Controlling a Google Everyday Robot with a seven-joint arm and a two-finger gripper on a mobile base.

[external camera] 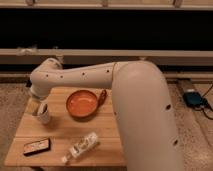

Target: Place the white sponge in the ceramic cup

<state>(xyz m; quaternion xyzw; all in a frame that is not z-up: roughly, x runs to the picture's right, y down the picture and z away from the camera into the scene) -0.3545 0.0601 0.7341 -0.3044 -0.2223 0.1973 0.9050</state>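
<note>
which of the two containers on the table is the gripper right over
The ceramic cup at the table's left edge; the gripper hangs directly above its rim. The orange bowl sits apart, further right.

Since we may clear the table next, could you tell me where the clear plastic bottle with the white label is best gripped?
Grip the clear plastic bottle mid-body, from above, closing across its narrow width: it lies flat, diagonal on the wooden table. The gripper is at the pale ceramic cup.

My gripper (pixel 40 106) hangs over the ceramic cup (pixel 44 116), matt and pale. Beside the cup, the table (pixel 107 145) is light grained wood; my arm (pixel 140 100) is smooth cream plastic.
</note>
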